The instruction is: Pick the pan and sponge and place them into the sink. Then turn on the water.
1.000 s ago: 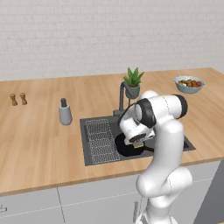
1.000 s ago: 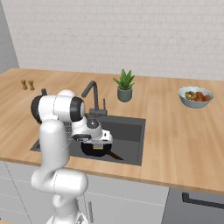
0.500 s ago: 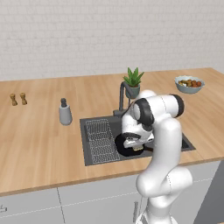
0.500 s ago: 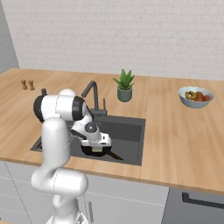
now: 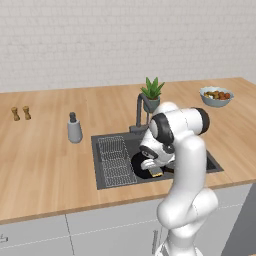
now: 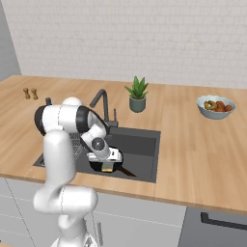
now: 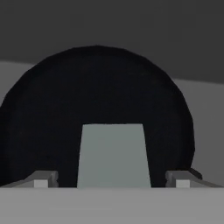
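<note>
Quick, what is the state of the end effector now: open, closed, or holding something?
End effector: open, fingertips apart on either side of the sponge, which lies on the pan; not gripping it.

The arm is glossy white, built of thick rounded segments with dark grey bands at the joints. A round dark cap marks its wrist. The gripper ends in two small grey finger tips.

Wooden countertop has the dispenser, two little shakers, plant, fruit bowl and sunken sink.
</note>
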